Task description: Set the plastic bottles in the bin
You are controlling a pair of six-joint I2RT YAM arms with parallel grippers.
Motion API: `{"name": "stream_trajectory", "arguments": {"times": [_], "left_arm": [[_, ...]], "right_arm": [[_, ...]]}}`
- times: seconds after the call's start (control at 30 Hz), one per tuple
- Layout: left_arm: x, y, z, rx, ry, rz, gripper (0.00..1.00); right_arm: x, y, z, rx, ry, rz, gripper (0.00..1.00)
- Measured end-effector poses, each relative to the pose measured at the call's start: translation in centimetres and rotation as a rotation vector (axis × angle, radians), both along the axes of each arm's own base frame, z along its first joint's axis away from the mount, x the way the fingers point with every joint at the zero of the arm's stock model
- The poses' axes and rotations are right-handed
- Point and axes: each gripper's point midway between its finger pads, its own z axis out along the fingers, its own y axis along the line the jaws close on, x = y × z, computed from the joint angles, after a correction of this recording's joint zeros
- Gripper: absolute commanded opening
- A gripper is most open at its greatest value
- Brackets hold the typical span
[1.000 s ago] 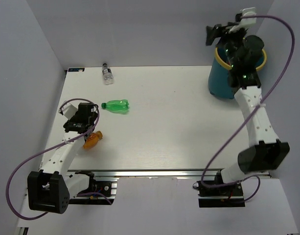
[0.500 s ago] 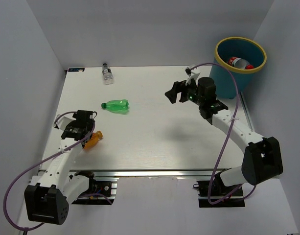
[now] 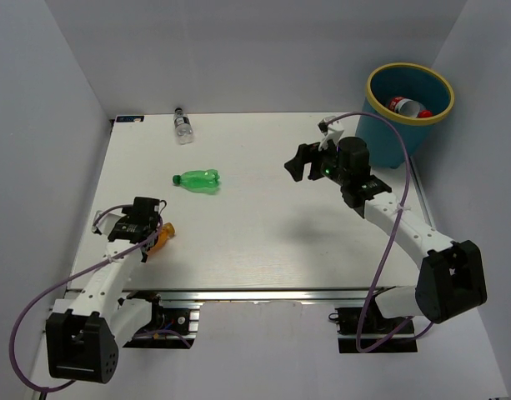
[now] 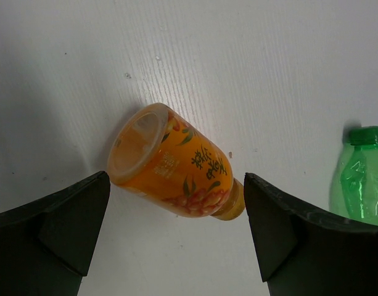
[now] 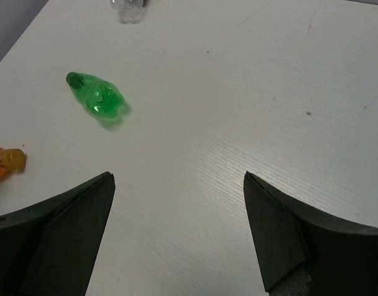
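As right gripper [image 3: 300,161] leaves bin [image 3: 373,133]: wide, empty, facing green bottle [image 3: 197,179].
Left gripper [image 4: 176,179]: lower now, wide astride orange bottle [image 4: 170,163].

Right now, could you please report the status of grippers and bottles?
Left gripper open over orange bottle. Right gripper open, empty. Green bottle, dark-capped bottle loose on table; red-capped bottle in bin. No obstructions seen.

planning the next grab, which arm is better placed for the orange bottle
Left. The left gripper hangs open right over the orange bottle, a finger on either side in the wrist view. The right gripper, open and empty, sits far off across the table.
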Motion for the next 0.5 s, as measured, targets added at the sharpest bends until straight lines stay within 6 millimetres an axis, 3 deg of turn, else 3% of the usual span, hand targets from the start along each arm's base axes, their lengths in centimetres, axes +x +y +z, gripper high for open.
{"name": "stream_trajectory", "arguments": {"times": [0.5], "left_arm": [[1.0, 1.2, -3.4, -0.007, 0.021, 0.090, 0.98]], "right_arm": [[-0.5, -1.1, -2.0, -0.042, 0.049, -0.027, 0.89]]}}
